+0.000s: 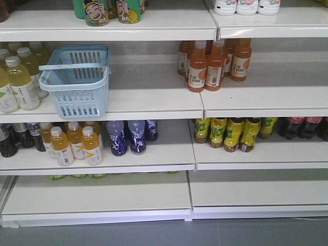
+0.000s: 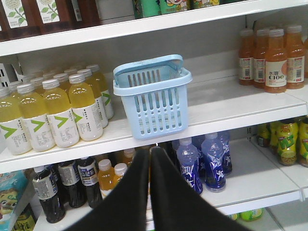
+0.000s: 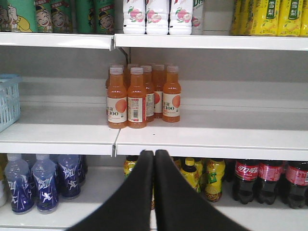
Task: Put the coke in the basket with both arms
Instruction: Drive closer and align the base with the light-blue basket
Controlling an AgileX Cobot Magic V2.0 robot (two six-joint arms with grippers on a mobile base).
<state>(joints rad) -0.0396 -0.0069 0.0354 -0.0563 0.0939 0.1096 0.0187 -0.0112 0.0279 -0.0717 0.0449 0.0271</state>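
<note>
While the left gripper (image 2: 149,151) shows its two black fingers pressed together with nothing between them, the right gripper (image 3: 154,154) is pressed together in the same way (also pinching nothing). The light-blue basket (image 1: 79,100) stands upright on the middle shelf (image 1: 154,97), at its front edge, with its swing handle folded down on the rim. Just beside it on the left stand pale yellow drink bottles (image 1: 20,82). Well apart to the right on the same shelf is a cluster of orange C100 bottles (image 1: 212,64). On the shelf below, orange-yellow juice bottles (image 1: 128,136) stand under the basket, and dark cola bottles with red labels (image 3: 262,180) stand far to the right. In the left wrist view the basket sits above the fingertips; in the right wrist view the orange bottles do.
</note>
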